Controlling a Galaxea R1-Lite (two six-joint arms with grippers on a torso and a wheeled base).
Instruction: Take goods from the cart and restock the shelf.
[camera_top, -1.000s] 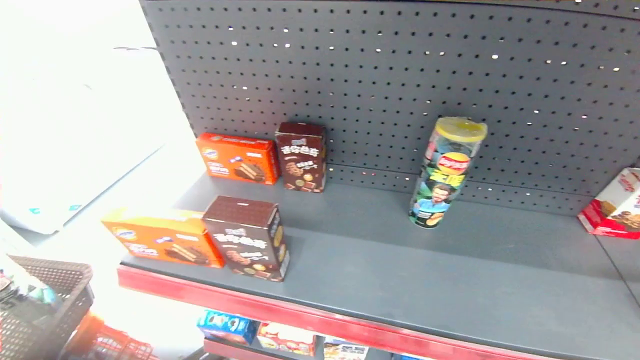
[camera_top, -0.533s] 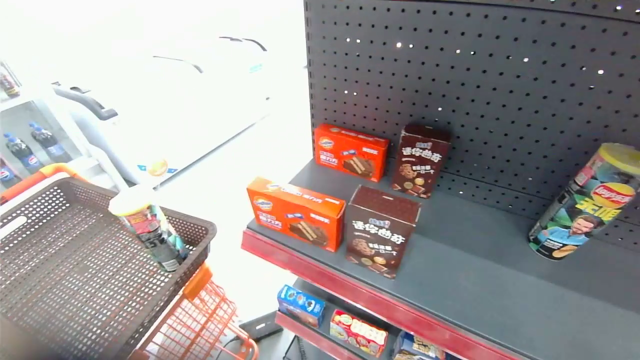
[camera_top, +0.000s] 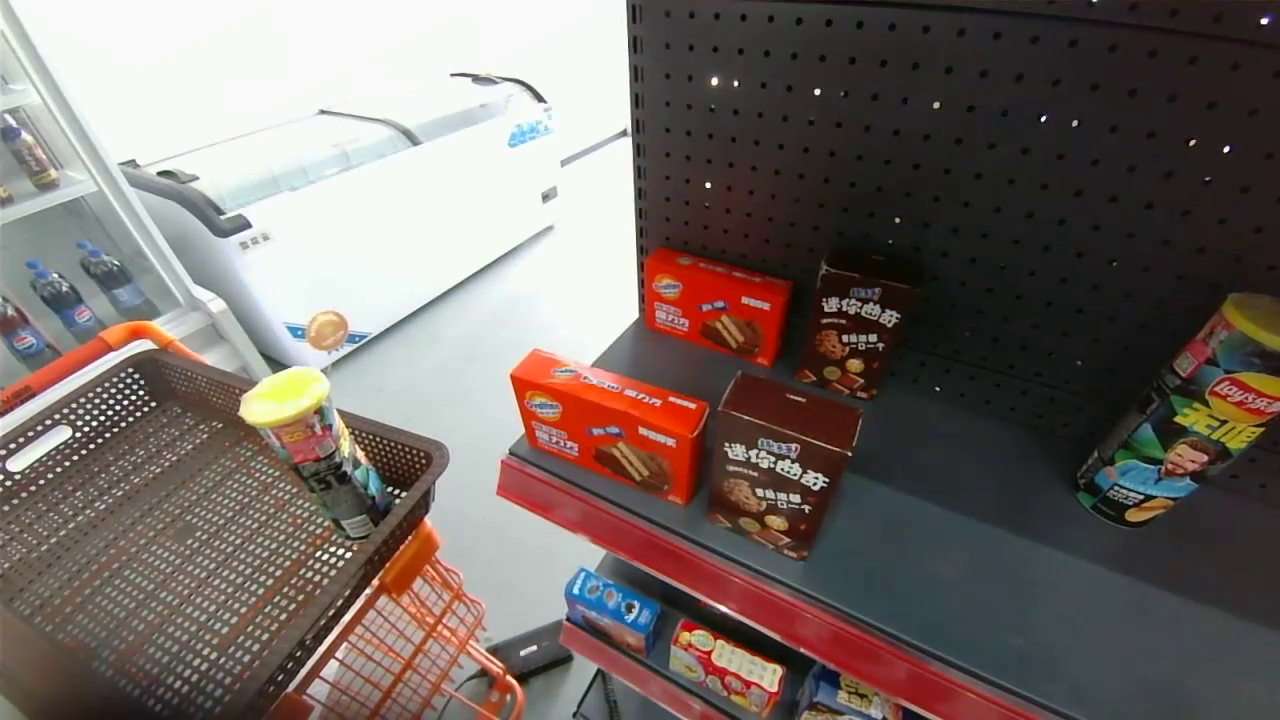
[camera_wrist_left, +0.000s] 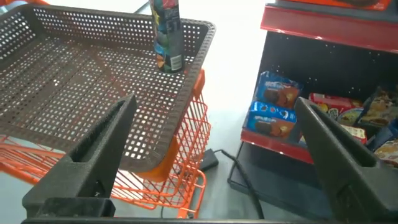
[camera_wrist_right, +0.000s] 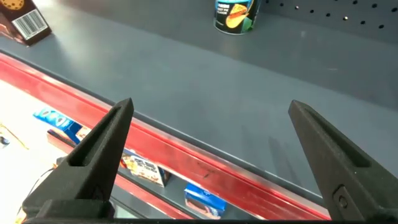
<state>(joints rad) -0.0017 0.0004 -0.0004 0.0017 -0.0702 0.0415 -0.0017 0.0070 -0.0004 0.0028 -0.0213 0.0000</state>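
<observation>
A chip can with a yellow lid (camera_top: 315, 450) stands upright in the far corner of the brown mesh basket (camera_top: 150, 580) on the orange cart (camera_top: 420, 640). The left wrist view has the same can (camera_wrist_left: 166, 34) beyond my left gripper (camera_wrist_left: 214, 162), which is open, empty and over the basket's near edge (camera_wrist_left: 74, 81). A second chip can (camera_top: 1185, 420) stands on the dark shelf (camera_top: 950, 570). My right gripper (camera_wrist_right: 211, 162) is open and empty in front of the shelf's red lip (camera_wrist_right: 186, 155), with that can (camera_wrist_right: 235, 14) farther back.
Two orange boxes (camera_top: 605, 425) (camera_top: 715, 305) and two brown boxes (camera_top: 780, 465) (camera_top: 855, 325) fill the shelf's left end. Bare shelf lies between them and the can. A lower shelf holds snack packs (camera_wrist_left: 273, 112). A white chest freezer (camera_top: 360, 210) stands behind the cart.
The head camera has swung left, bringing the cart, its basket and the can inside into view. The goods on the shelf have not moved.
</observation>
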